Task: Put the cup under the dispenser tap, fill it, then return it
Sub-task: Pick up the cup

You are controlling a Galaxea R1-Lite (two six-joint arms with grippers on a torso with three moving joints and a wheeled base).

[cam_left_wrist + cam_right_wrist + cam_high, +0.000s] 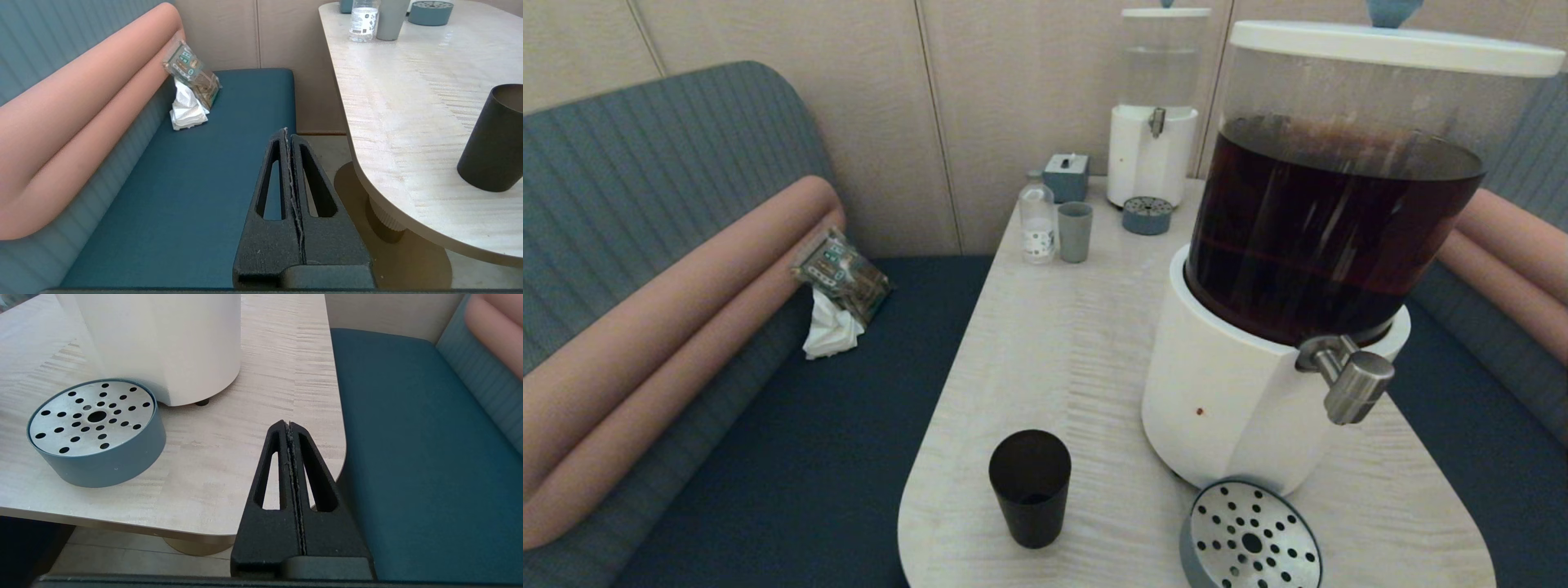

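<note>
We judge the cup (1029, 487) light, stiff (slightly slick); grip mid-wall. Left gripper (287, 134) and right gripper (288, 426) both clenched, empty.

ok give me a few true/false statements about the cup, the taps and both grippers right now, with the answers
1. The black cup stands upright on the table, apart from the drip tray. True.
2. The cup is under the dispenser tap. False: it stands off toward the robot's left of the dark-liquid dispenser, with nothing under the tap.
3. The left gripper holds the cup. False: its fingers are shut on nothing, off the table edge above the bench seat.
4. The right gripper is shut and empty. True.
5. The grey-blue tumbler stands beside a small bottle at the far end. True.
6. The drip tray holds a cup. False: its perforated top is bare.
</note>
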